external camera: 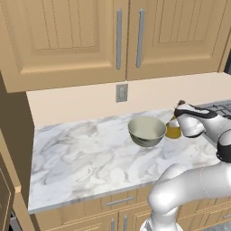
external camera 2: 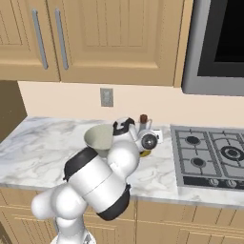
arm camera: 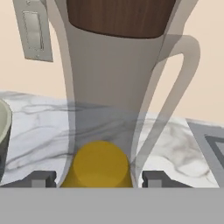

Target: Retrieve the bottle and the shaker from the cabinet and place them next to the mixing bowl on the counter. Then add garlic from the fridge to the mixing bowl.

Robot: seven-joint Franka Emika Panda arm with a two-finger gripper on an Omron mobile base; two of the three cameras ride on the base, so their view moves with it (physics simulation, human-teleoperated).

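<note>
Left base view: high, behind arm to its left, facing forward-down over worktop [external camera: 81, 153], mixing bowl [external camera: 146, 131] mid-distance. Right base view: same height, from right, includes hob [external camera 2: 209, 157]. Both share worktop, bowl, bottle [external camera 2: 143, 119], wall outlet [external camera: 122, 92]. Hand view: very near bottle, level, facing wall.

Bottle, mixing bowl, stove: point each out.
bottle [arm camera: 101, 168]: hand view, on the yellow liquid in its lower body.
mixing bowl [external camera: 146, 128]: left base view, on its pale inside.
stove [external camera 2: 209, 157]: right base view, on the grey top between the burners.
</note>
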